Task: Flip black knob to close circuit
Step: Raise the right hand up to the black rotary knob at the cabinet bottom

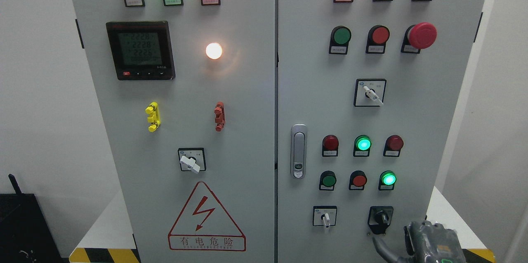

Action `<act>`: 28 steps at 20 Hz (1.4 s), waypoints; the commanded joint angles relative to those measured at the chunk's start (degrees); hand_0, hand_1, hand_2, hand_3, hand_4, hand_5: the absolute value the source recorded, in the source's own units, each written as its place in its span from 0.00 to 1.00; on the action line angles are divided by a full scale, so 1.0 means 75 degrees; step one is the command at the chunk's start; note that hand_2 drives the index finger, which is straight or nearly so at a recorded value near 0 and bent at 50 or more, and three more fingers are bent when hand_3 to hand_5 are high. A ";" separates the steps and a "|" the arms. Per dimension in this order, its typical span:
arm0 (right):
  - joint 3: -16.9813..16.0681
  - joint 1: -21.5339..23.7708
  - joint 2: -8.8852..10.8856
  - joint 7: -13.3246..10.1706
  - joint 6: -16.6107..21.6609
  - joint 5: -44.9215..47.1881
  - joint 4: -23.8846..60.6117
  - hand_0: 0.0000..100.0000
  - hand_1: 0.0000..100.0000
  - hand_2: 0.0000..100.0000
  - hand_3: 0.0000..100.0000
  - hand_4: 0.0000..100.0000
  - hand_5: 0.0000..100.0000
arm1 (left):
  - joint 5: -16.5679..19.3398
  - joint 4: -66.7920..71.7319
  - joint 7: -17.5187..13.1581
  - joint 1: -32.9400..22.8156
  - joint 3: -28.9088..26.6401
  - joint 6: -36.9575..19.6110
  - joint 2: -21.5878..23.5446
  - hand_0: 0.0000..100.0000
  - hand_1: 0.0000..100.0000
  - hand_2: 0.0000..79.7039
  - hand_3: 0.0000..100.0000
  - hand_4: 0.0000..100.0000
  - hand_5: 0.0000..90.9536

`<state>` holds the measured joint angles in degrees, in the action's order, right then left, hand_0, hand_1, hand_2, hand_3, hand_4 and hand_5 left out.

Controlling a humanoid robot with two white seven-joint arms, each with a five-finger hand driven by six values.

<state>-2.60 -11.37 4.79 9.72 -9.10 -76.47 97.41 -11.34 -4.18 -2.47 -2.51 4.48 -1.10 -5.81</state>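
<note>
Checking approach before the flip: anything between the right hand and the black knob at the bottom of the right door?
Nothing visible. The right hand sits at the lower right, just below and right of the black knob, with only bare cabinet door between them. A dark finger-like part reaches up toward the knob from below. The white selector switch lies to the left, off the path.

meter (140,50) reads 2228, warning sign (206,219) 有电危险

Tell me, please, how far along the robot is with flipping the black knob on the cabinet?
Early stage. Done: the right hand is up at the lower right corner of the cabinet, beside and below the black knob. In hand: the approach, with no contact visible. Left: grasping and flipping the knob. The left hand is out of view.
</note>
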 commanded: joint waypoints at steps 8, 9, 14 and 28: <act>-0.0040 -0.0371 0.0052 -0.0066 -0.0111 0.0001 -0.0730 0.00 0.00 0.93 1.00 0.89 0.83 | 0.0001 -0.0005 0.0001 -0.0005 0.0000 0.0006 0.0001 0.12 0.56 0.00 0.00 0.00 0.00; -0.0040 -0.0394 0.0052 -0.0066 -0.0111 0.0001 -0.0753 0.00 0.00 0.93 1.00 0.89 0.83 | 0.0001 0.0006 0.0001 -0.0005 0.0000 0.0006 0.0001 0.12 0.56 0.00 0.00 0.00 0.00; -0.0099 -0.0488 0.0029 -0.0066 -0.0123 0.0001 -0.0824 0.00 0.00 0.93 1.00 0.89 0.83 | 0.0001 0.0006 0.0001 -0.0005 0.0000 0.0006 0.0001 0.12 0.56 0.00 0.00 0.00 0.00; -0.0356 -0.0453 0.0041 -0.0066 -0.0111 0.0083 -0.0649 0.00 0.00 0.93 1.00 0.89 0.83 | 0.0001 -0.0005 0.0001 0.0006 0.0000 0.0006 0.0001 0.12 0.56 0.00 0.00 0.00 0.00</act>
<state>-3.63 -14.99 4.96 9.24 -9.98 -76.33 92.16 -11.34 -4.17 -2.47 -2.51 4.48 -1.10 -5.79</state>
